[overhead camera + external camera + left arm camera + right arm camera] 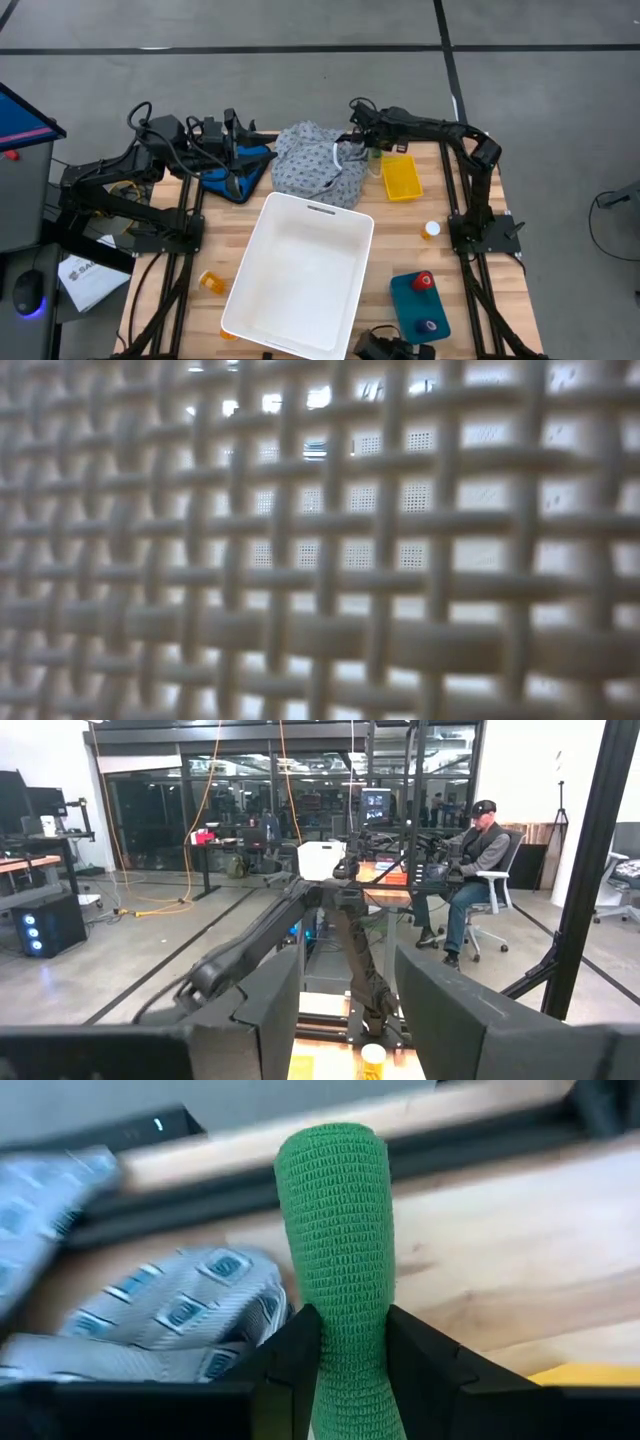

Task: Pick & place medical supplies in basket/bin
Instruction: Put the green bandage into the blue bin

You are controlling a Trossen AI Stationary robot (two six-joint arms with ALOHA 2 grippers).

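Right gripper (345,1342) jaws pinch one green roll (338,1230); left jaws spread; three orange bottles (213,283), one garment (318,160).

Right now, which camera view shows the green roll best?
The right wrist view: the green roll fills the frame, pinched by the right end effector. The high view shows only a speck. The low and left wrist views miss it.

wooden table (470,290), w/ white basket (300,275), dotted garment (318,160), yellow tray (401,177), teal tray (412,312), orange pill bottles (213,283)
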